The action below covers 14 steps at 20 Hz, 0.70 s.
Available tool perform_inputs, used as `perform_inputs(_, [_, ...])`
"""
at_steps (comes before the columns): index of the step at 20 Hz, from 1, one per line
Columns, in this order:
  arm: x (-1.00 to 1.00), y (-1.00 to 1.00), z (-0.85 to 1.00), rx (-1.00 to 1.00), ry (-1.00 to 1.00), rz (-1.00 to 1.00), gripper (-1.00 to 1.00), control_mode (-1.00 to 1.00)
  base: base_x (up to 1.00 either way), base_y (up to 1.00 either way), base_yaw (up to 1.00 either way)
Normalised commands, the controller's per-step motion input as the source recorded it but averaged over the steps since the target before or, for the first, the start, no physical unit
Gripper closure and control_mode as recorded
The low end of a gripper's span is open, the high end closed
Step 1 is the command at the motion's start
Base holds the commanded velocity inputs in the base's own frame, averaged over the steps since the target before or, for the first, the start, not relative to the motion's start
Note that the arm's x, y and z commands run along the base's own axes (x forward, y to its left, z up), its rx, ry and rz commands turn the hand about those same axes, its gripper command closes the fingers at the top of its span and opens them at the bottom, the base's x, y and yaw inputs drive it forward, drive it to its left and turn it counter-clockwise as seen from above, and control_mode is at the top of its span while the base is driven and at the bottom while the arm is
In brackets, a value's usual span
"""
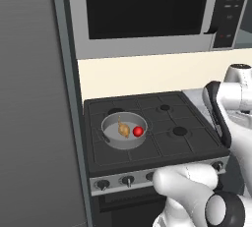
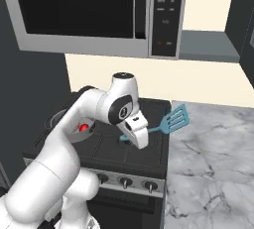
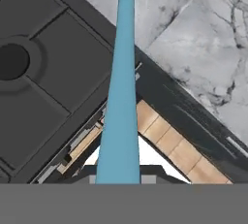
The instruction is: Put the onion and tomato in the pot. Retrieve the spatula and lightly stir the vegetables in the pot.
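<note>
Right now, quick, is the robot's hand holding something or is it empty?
Gripper: closed on the handle of the teal spatula, which it holds up above the stove's right edge.

The black stove [image 1: 162,137] carries the grey pot [image 1: 124,131] on its left.

Glossy white arm [image 2: 74,129], dark joints

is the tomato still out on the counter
No, the tomato sits inside the pot beside the onion.
</note>
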Motion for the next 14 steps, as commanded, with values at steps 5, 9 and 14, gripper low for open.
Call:
perform_inputs(5, [0.0, 0.29, 0.1, 0.0, 0.0, 0.97, 1.0, -1.0, 0.0, 0.0, 0.0])
perform_inputs(9, [0.0, 0.38, 0.08, 0.0, 0.01, 0.99, 1.0, -1.0, 0.0, 0.0, 0.0])
perform_inputs(14, [0.0, 0.29, 0.26, -0.01, 0.06, 0.97, 1.0, -1.0, 0.0, 0.0, 0.0])
